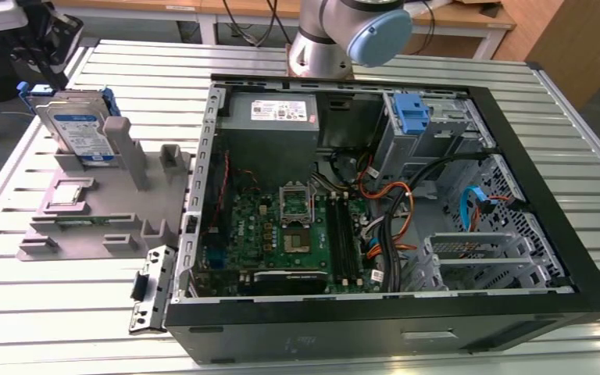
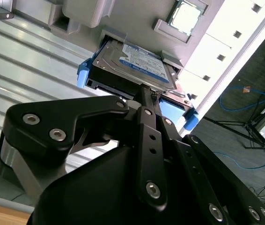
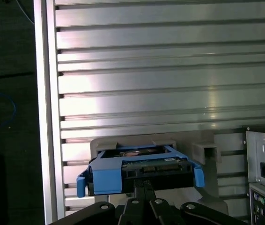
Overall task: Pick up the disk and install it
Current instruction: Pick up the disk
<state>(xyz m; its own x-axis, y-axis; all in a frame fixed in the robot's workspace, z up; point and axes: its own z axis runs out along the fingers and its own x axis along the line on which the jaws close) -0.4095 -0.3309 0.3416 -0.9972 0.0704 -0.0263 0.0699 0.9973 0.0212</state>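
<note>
The disk (image 1: 79, 129), a silver drive with a white-and-blue label in a blue carrier, stands on edge in a grey fixture (image 1: 97, 223) at the exterior view's left. Both wrist views show the disk close up (image 2: 137, 63) (image 3: 139, 166), still seated in the fixture's slot. My gripper (image 2: 146, 93) (image 3: 144, 186) sits right at the disk's near edge, by its connector side. Its black fingers are drawn together and look shut. I cannot tell whether they pinch any part of the carrier.
An open computer case (image 1: 550, 195) fills the middle and right of the slatted metal table (image 1: 60, 312), with a blue bracket (image 1: 409, 117) in its drive bay. A small silver chip (image 1: 68, 193) lies on the fixture. The table's edge (image 3: 46, 93) runs close to the fixture.
</note>
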